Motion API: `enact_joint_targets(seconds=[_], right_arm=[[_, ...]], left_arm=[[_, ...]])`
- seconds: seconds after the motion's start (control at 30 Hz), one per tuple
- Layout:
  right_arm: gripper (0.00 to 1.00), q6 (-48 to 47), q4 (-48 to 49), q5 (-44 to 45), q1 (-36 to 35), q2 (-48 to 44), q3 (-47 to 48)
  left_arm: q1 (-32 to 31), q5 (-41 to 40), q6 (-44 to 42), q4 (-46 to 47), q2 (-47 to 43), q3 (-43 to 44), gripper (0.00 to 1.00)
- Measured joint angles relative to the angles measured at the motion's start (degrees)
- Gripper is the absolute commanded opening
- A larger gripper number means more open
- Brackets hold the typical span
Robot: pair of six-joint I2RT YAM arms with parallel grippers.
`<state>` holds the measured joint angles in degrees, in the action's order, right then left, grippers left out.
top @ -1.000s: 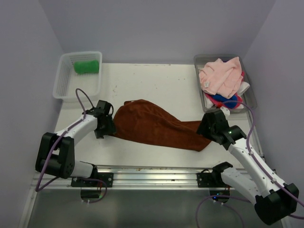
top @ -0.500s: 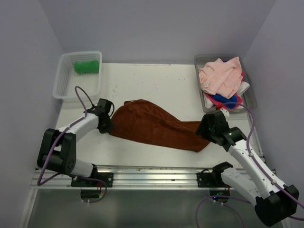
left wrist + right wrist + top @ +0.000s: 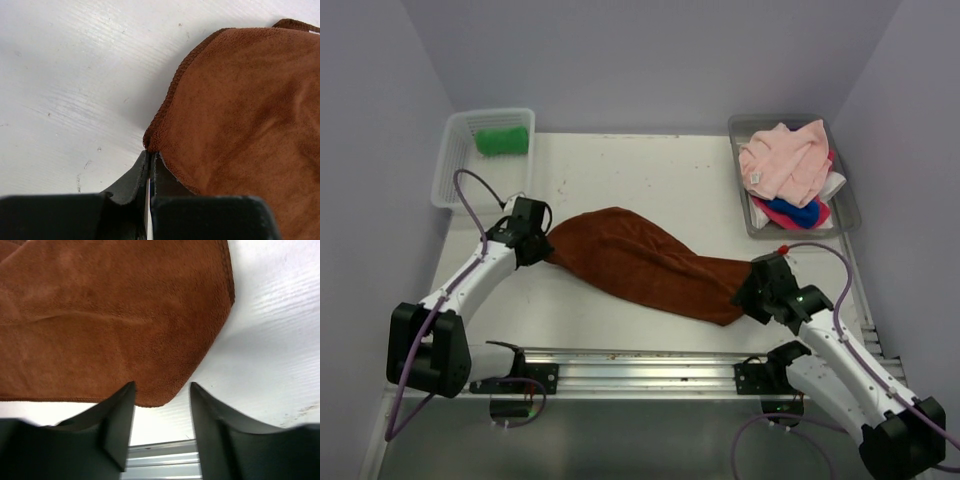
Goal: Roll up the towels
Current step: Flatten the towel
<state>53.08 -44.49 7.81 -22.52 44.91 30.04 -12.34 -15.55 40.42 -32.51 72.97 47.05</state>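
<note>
Brown towel in low left claw

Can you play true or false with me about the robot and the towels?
1. The brown towel lies stretched out on the table between the two arms. True.
2. The left gripper is open and touches nothing. False: it is shut on a corner of the brown towel.
3. The green towel sits in the white basket. True.
4. The pink towel is at the bottom of the pile in the tray. False: it lies on top.
5. The right gripper is squeezed shut. False: it is open, with the brown towel's other corner at the gap.
</note>
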Motion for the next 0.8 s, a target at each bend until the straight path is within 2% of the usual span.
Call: enact_joint_targets(seconds=[0.13,0.3,0.33,0.37,0.47,0.5,0.57,0.63,0.8], right_arm=[[0.46,5.1,1.4,-1.0,-1.4,-3.4,-5.8],[0.45,8.3,5.7,-1.7,-2.7,0.2,-9.6],[0.42,8.3,7.5,-1.5,-2.7,1.2,-9.6],[0.31,8.4,9.1,-1.4,-2.7,2.2,-9.6],[0.1,7.5,11.5,0.0,-2.8,5.2,-8.8],[0.06,6.6,11.4,0.6,-2.7,6.7,-7.5],[0.0,4.1,11.1,2.4,-2.3,10.4,-2.8],[0.0,0.4,10.3,4.3,-1.4,15.2,5.7],[0.0,-8.5,10.6,7.5,0.9,24.8,33.6]], left_arm=[[0.0,0.2,0.1,0.0,0.5,0.0,0.0],[0.0,0.2,0.1,-0.2,0.5,0.0,0.0],[0.0,0.2,0.1,-0.2,0.5,0.0,0.0],[0.0,0.2,0.1,-0.2,0.5,0.0,0.0],[0.0,0.3,0.0,-0.3,0.5,0.1,0.0],[0.0,0.5,0.0,-0.3,0.5,0.3,0.0],[0.1,1.2,-0.2,-1.3,1.3,2.2,0.0],[0.4,2.3,-0.7,-3.0,3.5,7.1,0.0],[3.6,6.0,-2.1,-4.8,7.5,26.4,0.0]])
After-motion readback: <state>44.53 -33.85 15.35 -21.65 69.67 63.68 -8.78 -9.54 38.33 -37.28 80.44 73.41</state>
